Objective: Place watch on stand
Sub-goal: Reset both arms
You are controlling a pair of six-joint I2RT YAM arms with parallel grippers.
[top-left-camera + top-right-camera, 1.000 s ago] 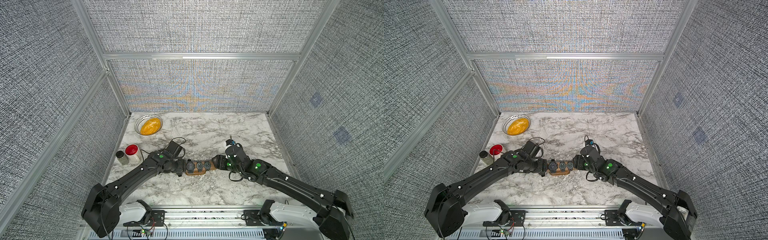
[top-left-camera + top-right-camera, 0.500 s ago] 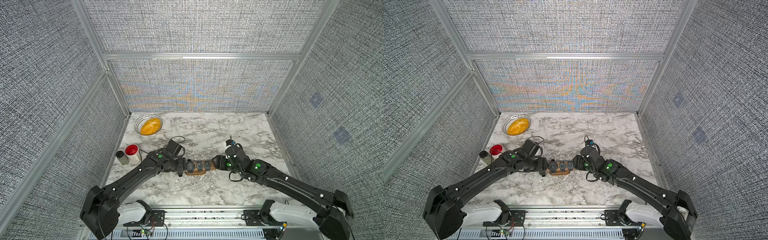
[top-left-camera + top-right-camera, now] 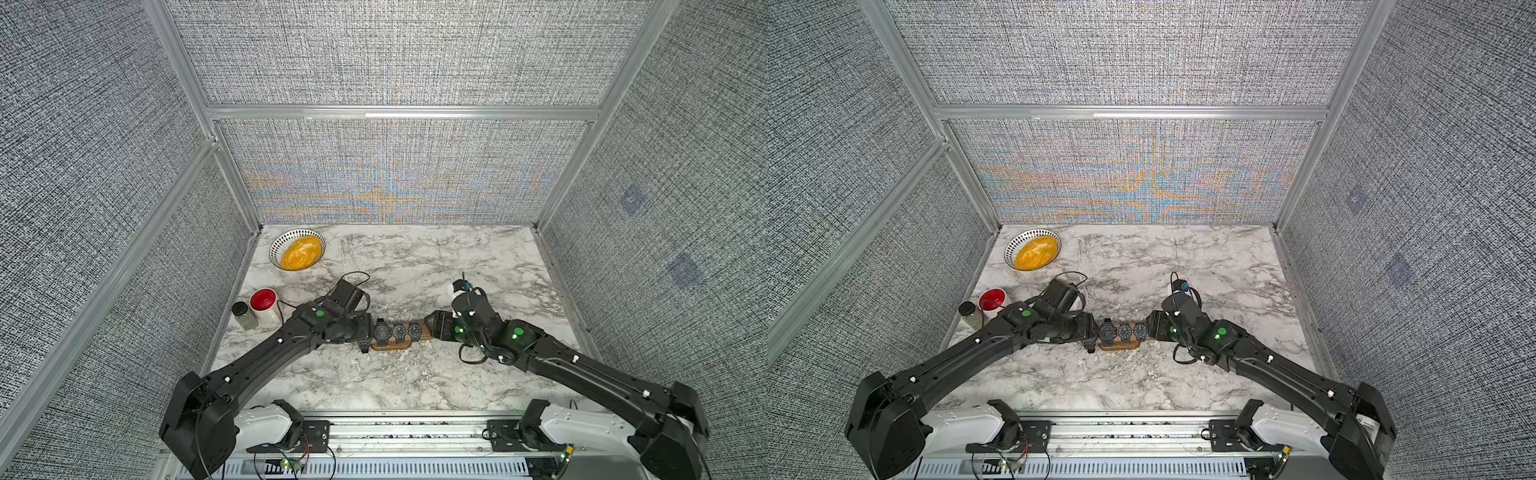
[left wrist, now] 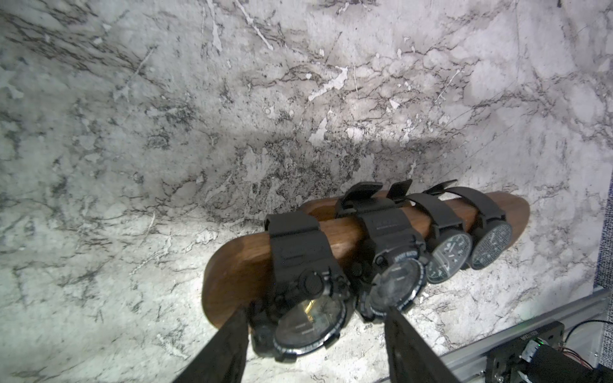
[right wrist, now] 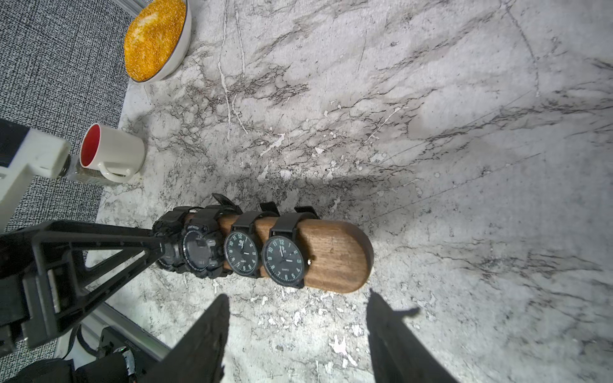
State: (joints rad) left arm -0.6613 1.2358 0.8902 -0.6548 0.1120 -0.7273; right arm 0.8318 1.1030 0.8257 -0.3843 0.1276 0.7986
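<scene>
The stand [image 4: 238,265] is a brown wooden bar lying on the marble, seen in both top views [image 3: 390,345] [image 3: 1117,345]. Several black watches are strapped round it. A chunky black watch [image 4: 308,311] sits at the bar's left end, between the fingers of my left gripper [image 4: 315,313]. That gripper is open: one finger [image 4: 232,335] lies close by the watch case, the other finger [image 4: 398,331] stands clear of it. My right gripper [image 5: 298,311] is open and empty, just off the bar's bare right end [image 5: 335,255]. Two round-dial watches [image 5: 283,260] sit nearest that end.
A bowl of yellow grains [image 3: 297,253] stands at the back left. A white mug with a red inside [image 3: 264,305] and a small dark-lidded jar [image 3: 243,316] stand by the left wall. A metal rail [image 3: 395,432] runs along the front edge.
The left gripper's jaws have drawn a little closer together around the end watch. The right arm and the stand have not moved.
</scene>
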